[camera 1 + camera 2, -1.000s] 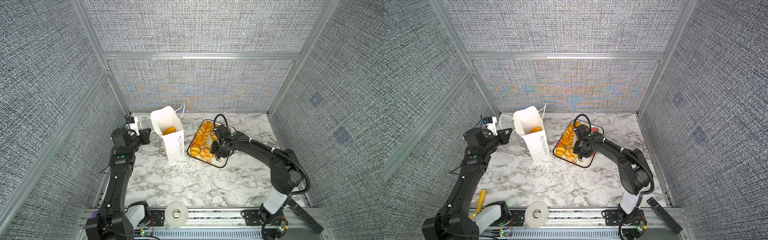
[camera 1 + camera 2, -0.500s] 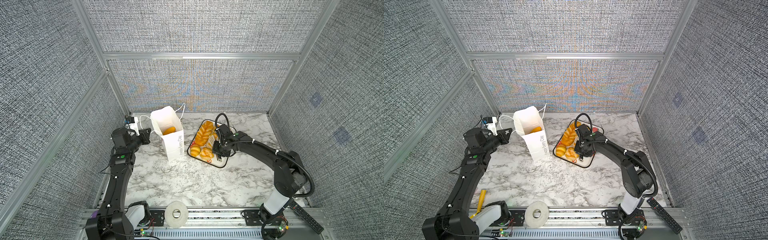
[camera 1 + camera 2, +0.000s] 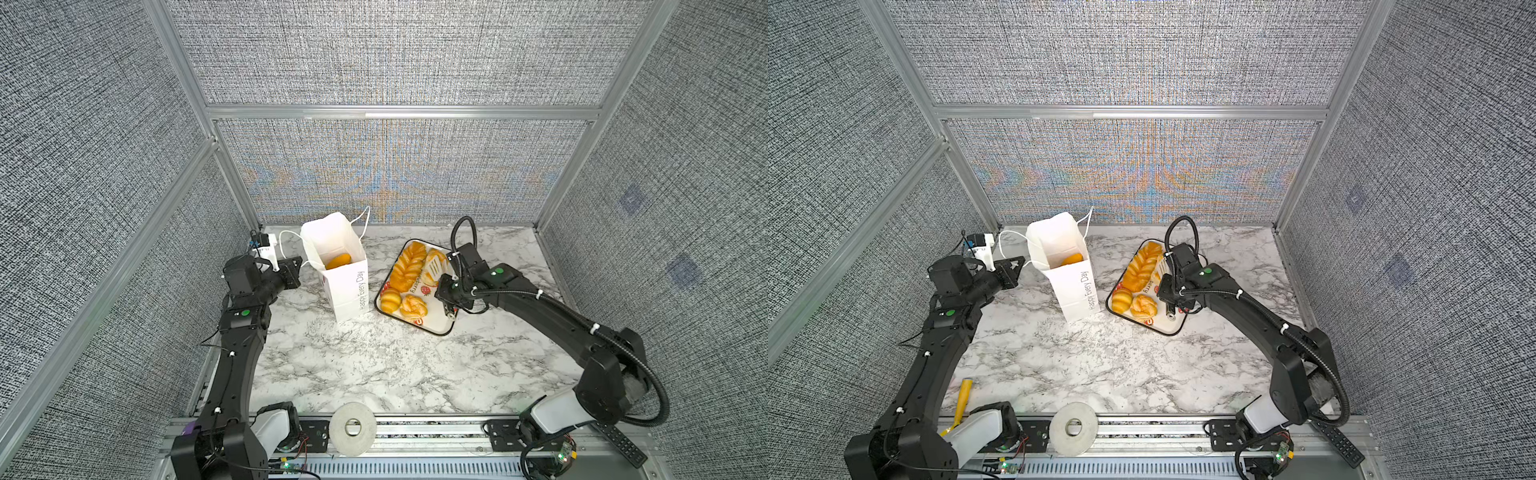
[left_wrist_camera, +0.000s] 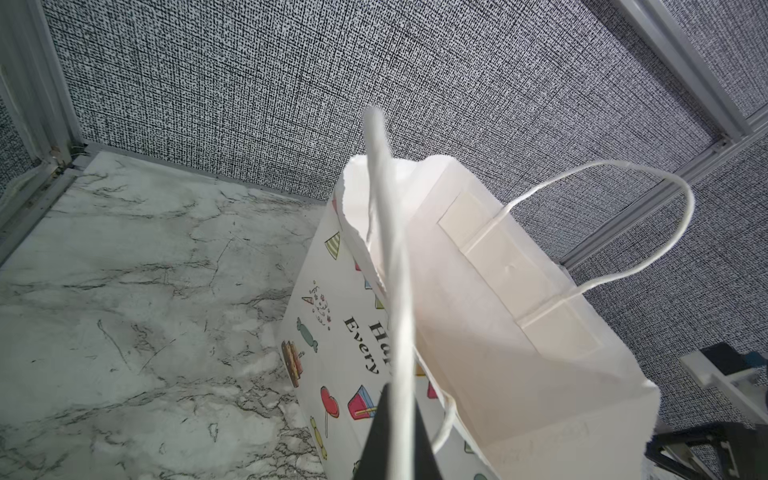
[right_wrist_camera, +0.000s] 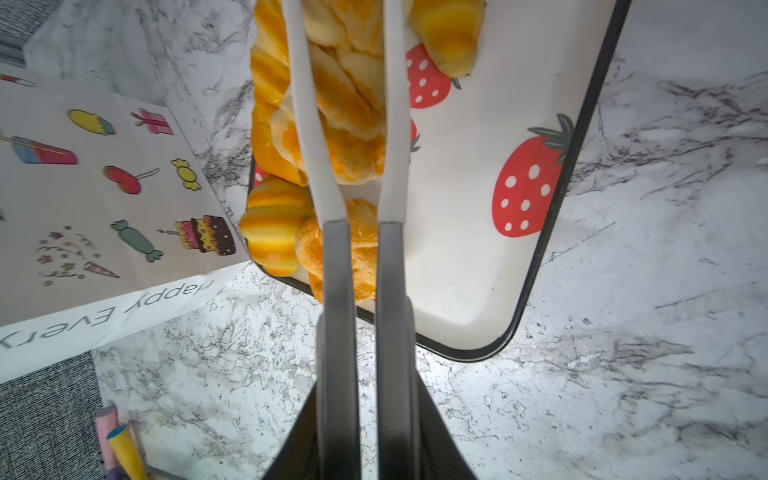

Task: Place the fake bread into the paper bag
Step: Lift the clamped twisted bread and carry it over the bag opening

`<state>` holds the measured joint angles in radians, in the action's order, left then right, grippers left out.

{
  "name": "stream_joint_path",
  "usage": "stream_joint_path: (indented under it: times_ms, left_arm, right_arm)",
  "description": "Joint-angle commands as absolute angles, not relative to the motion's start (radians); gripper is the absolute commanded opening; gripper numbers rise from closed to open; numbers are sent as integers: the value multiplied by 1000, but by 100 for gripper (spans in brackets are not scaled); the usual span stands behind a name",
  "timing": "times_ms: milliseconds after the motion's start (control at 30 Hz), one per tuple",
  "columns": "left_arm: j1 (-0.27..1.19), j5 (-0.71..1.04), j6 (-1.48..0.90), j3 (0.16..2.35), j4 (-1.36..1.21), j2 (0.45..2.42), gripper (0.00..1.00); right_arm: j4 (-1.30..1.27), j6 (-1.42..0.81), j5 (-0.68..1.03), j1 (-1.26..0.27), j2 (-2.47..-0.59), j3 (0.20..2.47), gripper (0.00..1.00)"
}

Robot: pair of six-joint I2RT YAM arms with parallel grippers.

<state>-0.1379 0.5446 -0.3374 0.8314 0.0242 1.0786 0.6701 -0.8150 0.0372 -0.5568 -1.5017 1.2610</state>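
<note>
Presently the right gripper [image 3: 433, 267] holds tongs, their tips at a pale flaky roll [image 5: 347, 108] at the strawberry tray [image 3: 436, 322], beside the braided loaf [image 3: 409, 266]; the left gripper [image 3: 304, 262], jaws pressed together, nips the paper bag [image 3: 347, 291] by its string handle; one orange roll [image 3: 338, 262] lies inside.

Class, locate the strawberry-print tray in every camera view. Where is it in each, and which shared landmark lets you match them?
Both top views: the tray lies near the middle, just right of the paper bag.
Left wrist: not in it.
Right wrist: the tray fills much of the picture, fake bread on it.
Shared landmark: the paper bag, visible in all four views.
</note>
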Motion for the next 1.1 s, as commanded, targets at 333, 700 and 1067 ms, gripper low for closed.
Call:
stream_joint_path:
  times_ms: [333, 700, 1067]
  left_arm:
    - [-138, 549, -331, 832, 10, 1080, 0]
    - [-138, 548, -332, 832, 12, 1081, 0]
    - [-138, 548, -333, 831, 11, 1080, 0]
  right_arm:
    - [436, -791, 71, -558, -1324, 1161, 26]
    - [195, -780, 170, -576, -1196, 1064, 26]
    - [100, -751, 201, -623, -1167, 1061, 26]
